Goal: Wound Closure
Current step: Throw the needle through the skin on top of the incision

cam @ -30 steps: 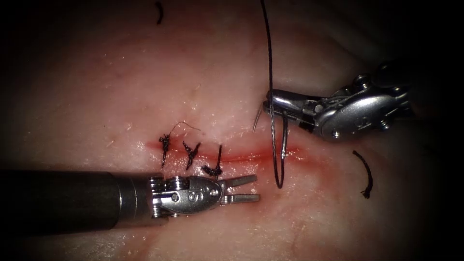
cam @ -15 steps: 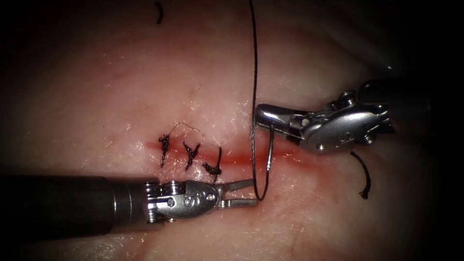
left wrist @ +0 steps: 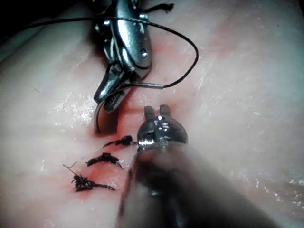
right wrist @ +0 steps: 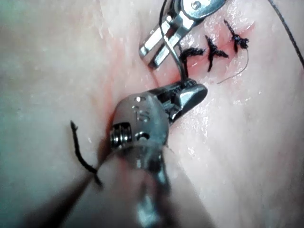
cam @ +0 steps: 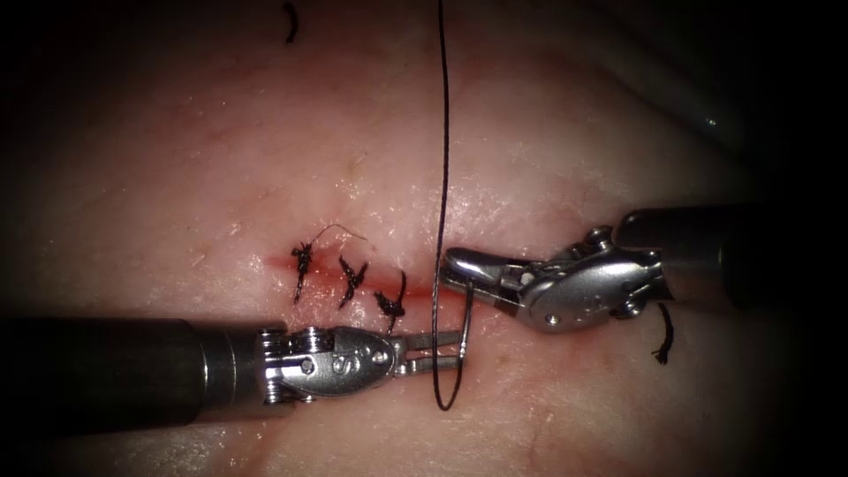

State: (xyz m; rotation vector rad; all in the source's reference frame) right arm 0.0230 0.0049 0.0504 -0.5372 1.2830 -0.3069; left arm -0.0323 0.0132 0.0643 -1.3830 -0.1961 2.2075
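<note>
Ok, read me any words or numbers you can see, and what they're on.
Left claw, open, holding nothing: stamped mark on its body, too blurred to read.
Right claw, shut on the needle mid-curve: stamped mark, also unreadable.
Needle in tissue or not: cannot tell.

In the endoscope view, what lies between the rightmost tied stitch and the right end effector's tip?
Between the rightmost stitch and the right end effector lies a stretch of the cut with red fluid, crossed by the dark thread.

Curved steel needle [cam: 465, 320] clamped in right tool's jaws, above the cut, black thread [cam: 441, 177] trailing upward
</note>
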